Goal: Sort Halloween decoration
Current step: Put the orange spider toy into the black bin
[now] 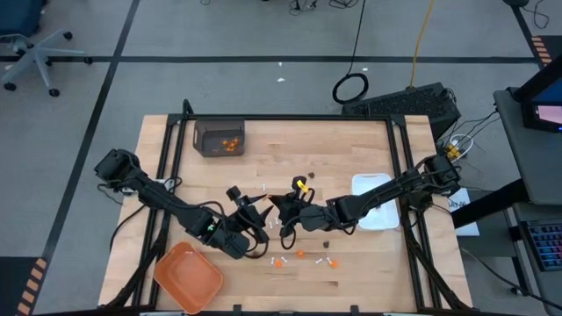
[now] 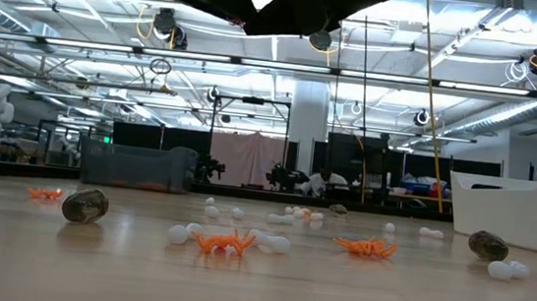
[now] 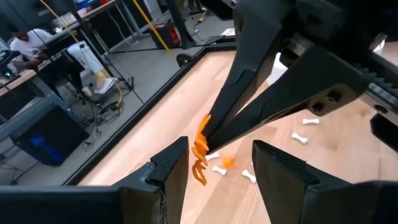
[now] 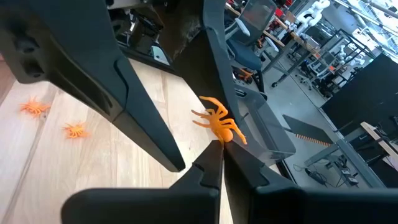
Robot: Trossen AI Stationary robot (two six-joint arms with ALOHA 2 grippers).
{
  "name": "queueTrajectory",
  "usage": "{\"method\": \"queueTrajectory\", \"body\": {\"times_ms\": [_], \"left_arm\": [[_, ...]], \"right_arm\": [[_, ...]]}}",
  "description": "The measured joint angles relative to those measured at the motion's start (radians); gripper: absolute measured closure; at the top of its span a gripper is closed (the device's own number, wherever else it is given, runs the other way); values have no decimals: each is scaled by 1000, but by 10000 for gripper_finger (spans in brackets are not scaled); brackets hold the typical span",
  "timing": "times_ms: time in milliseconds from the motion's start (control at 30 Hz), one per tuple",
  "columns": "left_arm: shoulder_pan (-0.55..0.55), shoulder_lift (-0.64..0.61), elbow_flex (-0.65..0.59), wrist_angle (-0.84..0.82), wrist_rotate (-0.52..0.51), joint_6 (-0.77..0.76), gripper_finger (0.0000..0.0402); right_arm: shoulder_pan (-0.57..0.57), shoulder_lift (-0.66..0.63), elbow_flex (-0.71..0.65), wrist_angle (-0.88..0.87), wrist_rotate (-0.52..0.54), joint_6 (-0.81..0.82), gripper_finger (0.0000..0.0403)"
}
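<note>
1. Right tool (image 4: 214,149): fingers fully closed, pinching an orange spider-shaped piece (image 4: 219,124) at their tips. The piece is lifted off the table (image 1: 351,145), over its middle.

2. Left tool (image 3: 214,165): fingers parted, holding nothing. It sits just beside the right tool's tips, and in the left wrist view the held orange piece (image 3: 200,152) hangs in the gap between its two fingers. Whether either finger touches the piece cannot be told.

3. In the high view the two tools meet over the middle of the table, the left tool (image 1: 255,211) reaching in from the left edge, the right tool (image 1: 285,209) from the right edge.

4. Loose decoration: orange bits (image 1: 300,254), small white sticks (image 1: 332,261) and dark bits (image 1: 326,239) lie scattered on the table between its middle and the near edge. The low view shows the same kinds spread over the surface: orange spiders (image 2: 222,242), white bone-like sticks (image 2: 279,243) and dark rounded pieces (image 2: 85,205).

5. Dark bin (image 1: 219,138), near the far left corner: several orange bits inside.

6. Orange tray (image 1: 188,276), at the near left corner: no contents seen.

7. White dish (image 1: 376,202), toward the right edge, partly covered by the right arm; contents cannot be told.
</note>
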Motion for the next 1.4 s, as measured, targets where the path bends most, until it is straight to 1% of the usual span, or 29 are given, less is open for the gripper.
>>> {"method": "queueTrajectory", "body": {"times_ms": [100,200,533,733,867,1000,1067,1200,1400], "left_arm": [[-4,-1,0,0,-1,0,227],[-3,-1,0,0,-1,0,240],[-3,-1,0,-1,-10,0,333],[-3,-1,0,-2,-20,28,391],[-6,-1,0,-4,-33,51,396],[-17,-14,0,-15,-45,115,399],[-25,-38,0,-50,-55,125,399],[-54,-98,0,-138,-71,95,400],[-100,-126,1,-264,-118,101,400]], "right_arm": [[3,0,0,0,0,0,403],[3,0,0,0,0,0,403],[4,0,0,-3,-1,0,403],[4,0,0,-9,-3,0,403],[4,0,0,-14,-26,36,394],[4,0,0,-15,-27,52,365],[4,0,0,-24,-27,53,349],[4,0,0,-73,-27,62,324],[5,0,0,-93,-27,94,310]]}}
